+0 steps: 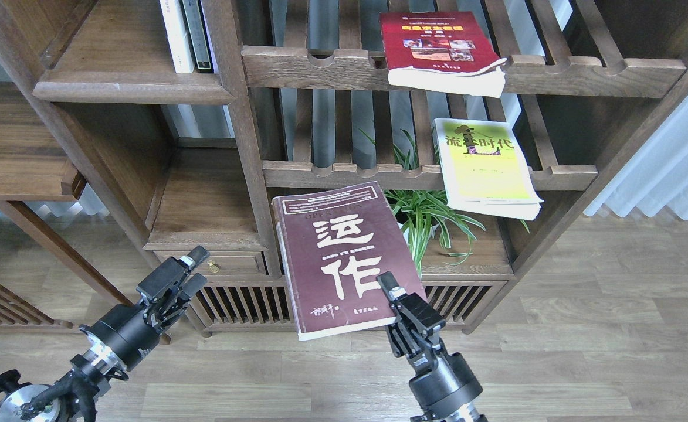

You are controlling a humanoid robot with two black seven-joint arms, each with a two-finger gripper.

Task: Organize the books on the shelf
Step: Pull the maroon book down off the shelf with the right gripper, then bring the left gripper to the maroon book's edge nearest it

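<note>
My right gripper (392, 296) is shut on the near right corner of the dark maroon book (344, 255) with big white characters, holding it flat in the air in front of the bookcase. The yellow-green book (484, 167) lies on the middle slatted rack, overhanging its rail. The red book (440, 50) lies on the upper slatted rack. The solid dark-brown plank shelf (126, 88) is at the upper left. My left gripper (194, 269) is empty, fingers wide open, low at the left, near the small drawer.
Thin white and dark-green books (186, 35) stand upright at the plank shelf's right end. A green spider plant (431, 220) sits on the lower right shelf behind the held book. A lower solid shelf (209, 205) is at centre-left. Wooden floor lies below.
</note>
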